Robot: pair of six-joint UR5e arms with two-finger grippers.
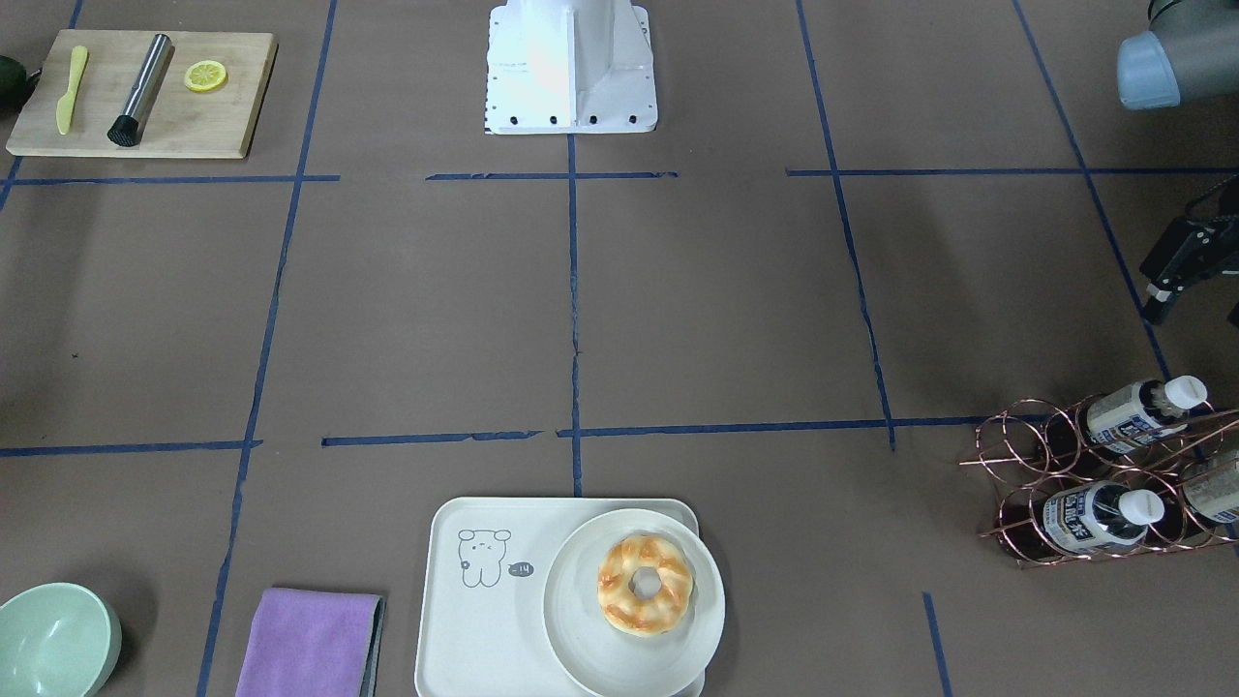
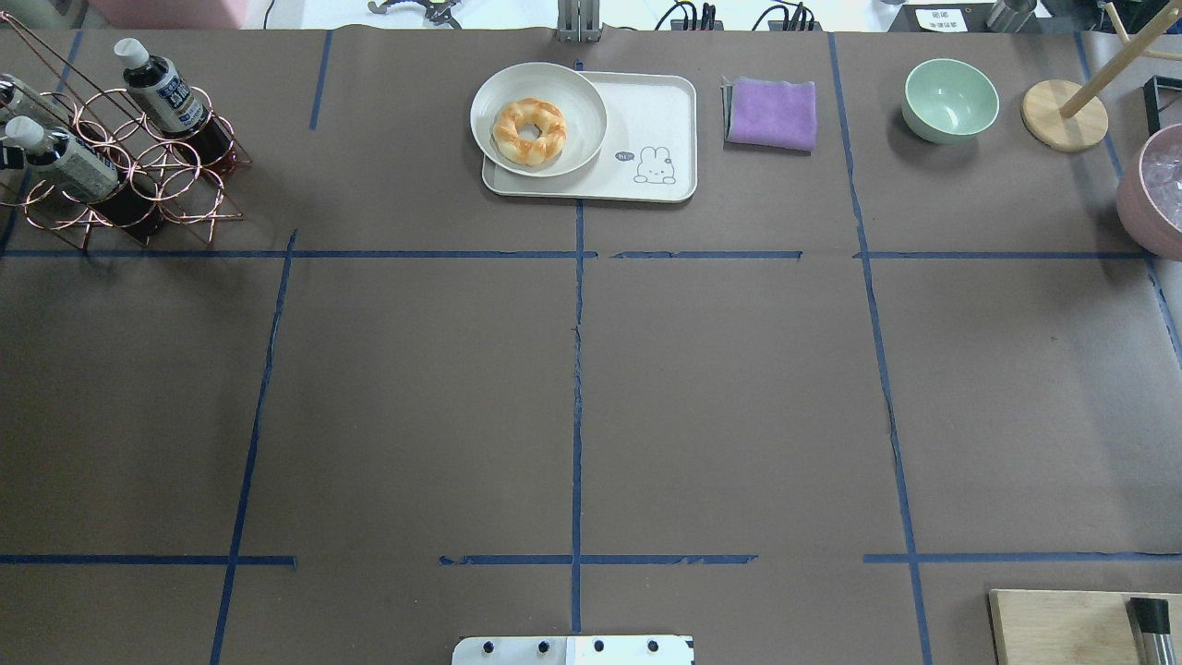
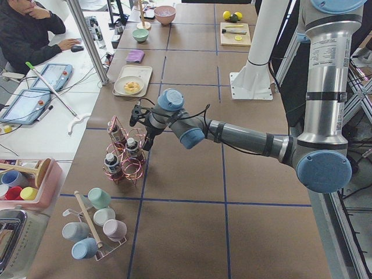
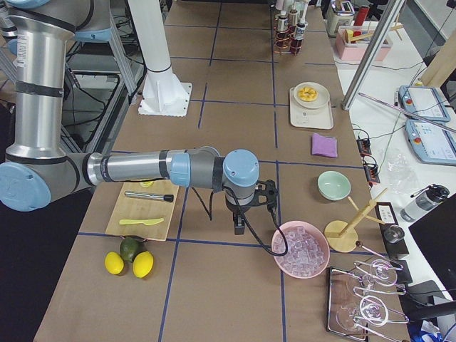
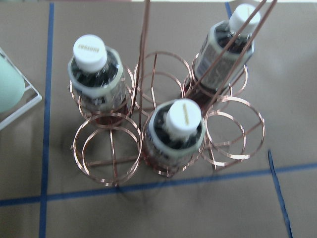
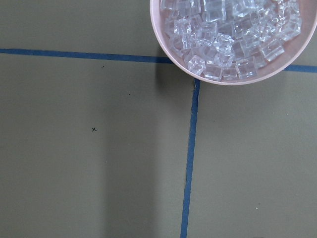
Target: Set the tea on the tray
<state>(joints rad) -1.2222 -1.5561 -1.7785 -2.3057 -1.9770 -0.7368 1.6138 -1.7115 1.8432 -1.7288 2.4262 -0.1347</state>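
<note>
Three tea bottles stand in a copper wire rack (image 1: 1016, 465) at the table's left end. In the left wrist view they are one in front (image 5: 178, 129), one at the left (image 5: 94, 74) and one at the back right (image 5: 225, 49). All three also show from overhead (image 2: 162, 88) (image 2: 60, 157). The cream tray (image 2: 660, 111) with the line-drawn animal lies at the far middle (image 1: 484, 629), with a white plate (image 2: 582, 83) and a doughnut (image 2: 529, 131) on it. My left gripper (image 3: 146, 142) hangs above the rack, apart from the bottles; it is open. My right gripper (image 4: 240, 226) hovers beside the ice bowl; it is open.
A pink bowl of ice (image 6: 228, 39) sits at the table's right end (image 2: 1154, 194). A purple cloth (image 2: 771, 113), a green bowl (image 2: 951, 100) and a wooden stand (image 2: 1062, 115) lie right of the tray. A cutting board (image 1: 145, 126) holds a knife, a muddler and a lemon slice.
</note>
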